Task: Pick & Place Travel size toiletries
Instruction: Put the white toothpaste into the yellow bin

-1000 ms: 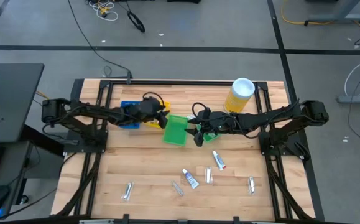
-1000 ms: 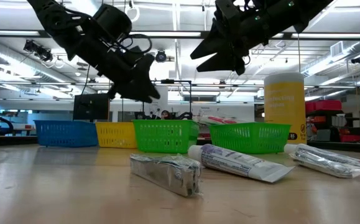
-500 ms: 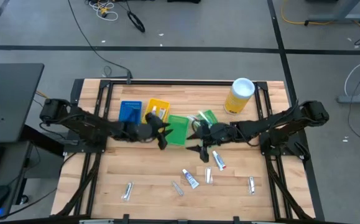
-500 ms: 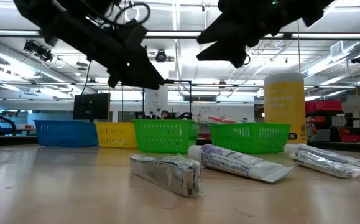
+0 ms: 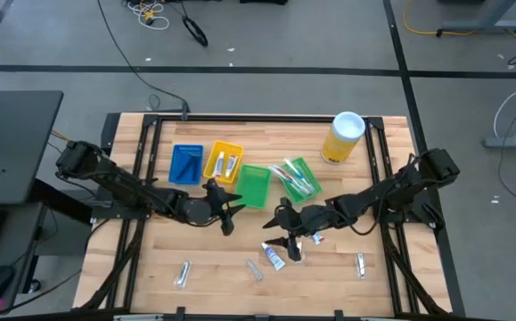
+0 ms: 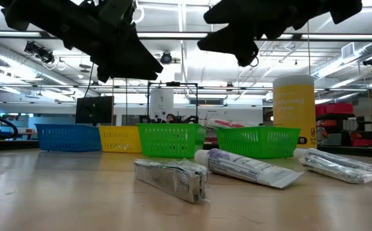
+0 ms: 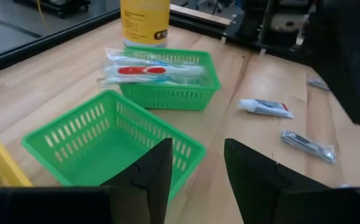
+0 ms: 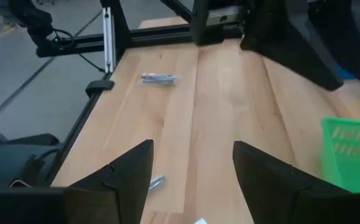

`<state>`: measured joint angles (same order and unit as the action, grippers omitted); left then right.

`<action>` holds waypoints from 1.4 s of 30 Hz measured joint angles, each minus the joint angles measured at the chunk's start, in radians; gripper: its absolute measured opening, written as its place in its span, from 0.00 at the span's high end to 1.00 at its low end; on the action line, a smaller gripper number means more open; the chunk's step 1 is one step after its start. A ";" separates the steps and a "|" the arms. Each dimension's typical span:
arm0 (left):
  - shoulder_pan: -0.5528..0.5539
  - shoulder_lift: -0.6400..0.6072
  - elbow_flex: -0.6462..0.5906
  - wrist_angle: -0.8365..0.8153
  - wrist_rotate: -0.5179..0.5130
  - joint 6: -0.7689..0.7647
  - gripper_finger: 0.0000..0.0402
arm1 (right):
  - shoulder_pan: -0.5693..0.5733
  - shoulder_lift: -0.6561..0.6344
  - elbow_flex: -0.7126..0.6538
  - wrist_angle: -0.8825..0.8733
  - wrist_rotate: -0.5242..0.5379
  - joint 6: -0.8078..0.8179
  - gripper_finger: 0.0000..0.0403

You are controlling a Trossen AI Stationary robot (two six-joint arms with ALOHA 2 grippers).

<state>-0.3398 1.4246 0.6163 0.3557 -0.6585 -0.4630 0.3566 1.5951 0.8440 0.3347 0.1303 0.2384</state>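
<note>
The right gripper (image 5: 283, 237) hangs well above the front half of the table with its fingers spread wide and nothing between them, a stance that reads as lining up for a pick rather than carrying. Just beside and partly under it lie two toothpaste tubes: tube A (image 5: 274, 257) a little nearer the table's front edge, and tube B (image 5: 314, 229) on the side toward its own arm. A foil sachet (image 5: 298, 251) sits between them, so the fingers will likely need to drop squarely on one item to avoid dragging its neighbour. Farther out from this gripper, along the front, three more silvery packets wait: packet one (image 5: 254, 269), packet two (image 5: 183, 274) and packet three (image 5: 360, 265). The left gripper (image 5: 229, 211) hovers beside the empty green bin (image 5: 253, 186), fingers parted a moderate way and holding nothing; it seems to be coming round toward the same loose pile. Behind it stand the blue bin (image 5: 186, 163) and the yellow bin (image 5: 224, 160), the latter already holding a couple of tubes. The second green bin (image 5: 297, 178), behind the right gripper, holds toothbrushes, so sorting by kind appears partly done. The canister (image 5: 343, 136) stands well back, out of the way.
</note>
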 joint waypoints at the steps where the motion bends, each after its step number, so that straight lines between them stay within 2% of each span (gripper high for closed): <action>1: -0.005 0.000 0.000 0.000 -0.009 -0.006 0.62 | 0.005 0.006 0.000 0.005 0.000 0.000 0.42; 17: -0.010 0.000 0.000 -0.007 -0.024 -0.030 0.62 | 0.019 0.037 0.000 0.027 0.024 0.047 0.41; 21: -0.006 0.000 0.000 -0.007 -0.037 -0.018 0.62 | 0.019 0.037 0.000 0.012 0.024 0.108 0.41; 33: -0.001 0.000 0.000 -0.008 -0.038 0.030 0.62 | 0.026 0.038 0.000 -0.127 -0.001 0.249 0.41; 37: -0.001 0.000 0.000 -0.008 -0.037 0.032 0.62 | 0.079 0.038 0.000 -0.118 -0.052 0.255 0.42; 42: -0.001 0.000 0.000 -0.007 -0.037 0.033 0.62 | 0.156 0.038 0.000 -0.112 0.030 0.276 0.44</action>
<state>-0.3408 1.4246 0.6163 0.3485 -0.6959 -0.4305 0.5128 1.6329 0.8440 0.2224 0.1604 0.5141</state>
